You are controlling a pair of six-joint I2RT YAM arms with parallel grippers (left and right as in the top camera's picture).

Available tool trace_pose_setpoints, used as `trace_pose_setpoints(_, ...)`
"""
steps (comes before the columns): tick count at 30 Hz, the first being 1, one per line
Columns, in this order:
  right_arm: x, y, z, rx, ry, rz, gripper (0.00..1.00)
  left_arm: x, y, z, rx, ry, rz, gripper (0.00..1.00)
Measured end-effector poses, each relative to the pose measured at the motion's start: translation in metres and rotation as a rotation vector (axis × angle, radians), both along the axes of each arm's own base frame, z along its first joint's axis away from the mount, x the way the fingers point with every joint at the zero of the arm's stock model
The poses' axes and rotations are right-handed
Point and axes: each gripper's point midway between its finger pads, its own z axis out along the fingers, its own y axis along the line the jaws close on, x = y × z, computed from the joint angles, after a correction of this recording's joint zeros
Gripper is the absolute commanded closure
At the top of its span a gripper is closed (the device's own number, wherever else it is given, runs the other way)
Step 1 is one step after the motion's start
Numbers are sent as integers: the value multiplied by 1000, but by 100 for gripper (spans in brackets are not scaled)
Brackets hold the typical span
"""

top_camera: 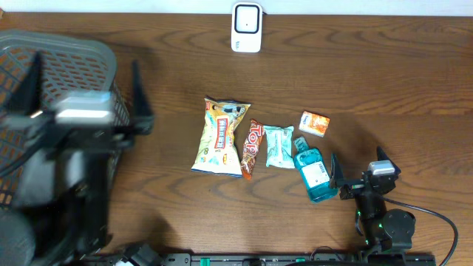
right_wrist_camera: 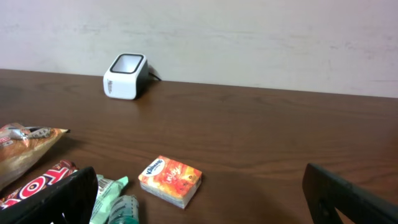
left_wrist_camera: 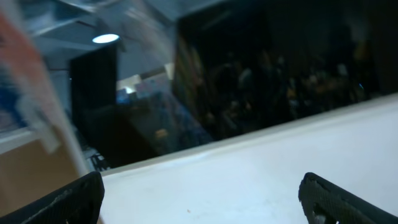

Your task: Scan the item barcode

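Note:
The white barcode scanner (top_camera: 246,27) (right_wrist_camera: 126,76) stands at the table's far edge. In a row mid-table lie a yellow snack bag (top_camera: 219,137) (right_wrist_camera: 18,155), a red chocolate bar (top_camera: 253,148) (right_wrist_camera: 37,183), a green packet (top_camera: 279,145) (right_wrist_camera: 106,196), an orange tissue pack (top_camera: 314,123) (right_wrist_camera: 171,180) and a blue bottle (top_camera: 314,174) (right_wrist_camera: 124,210). My right gripper (top_camera: 358,159) (right_wrist_camera: 199,199) is open just right of the bottle, holding nothing. My left gripper (top_camera: 86,59) (left_wrist_camera: 202,199) is raised high over the basket, blurred, open and empty; its view shows a white wall with dark glassy panels and the room beyond.
A dark mesh basket (top_camera: 66,55) fills the left end of the table under the left arm. The scanner's cable runs off the back edge. Bare wood lies between the item row and the scanner.

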Motion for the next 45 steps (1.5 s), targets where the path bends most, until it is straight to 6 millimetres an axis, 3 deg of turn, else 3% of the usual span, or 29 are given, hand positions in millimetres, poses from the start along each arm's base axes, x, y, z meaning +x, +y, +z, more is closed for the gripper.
trace_pose_setpoints(8, 0, 0, 0, 0, 0, 0, 1, -56, 70, 22, -88, -124, 172, 0)
trace_pose_setpoints(14, 0, 0, 0, 0, 0, 0, 1, -89, 99, 21, -118, -166, 277, 0)
trace_pose_setpoints(25, 0, 0, 0, 0, 0, 0, 1, -161, 83, 24, -250, -323, 81, 0)
trace_pose_setpoints(35, 0, 0, 0, 0, 0, 0, 1, -172, 60, 21, -368, -320, -127, 0)
trace_pose_setpoints(45, 0, 0, 0, 0, 0, 0, 1, -255, 49, 15, -350, -503, -282, 0)
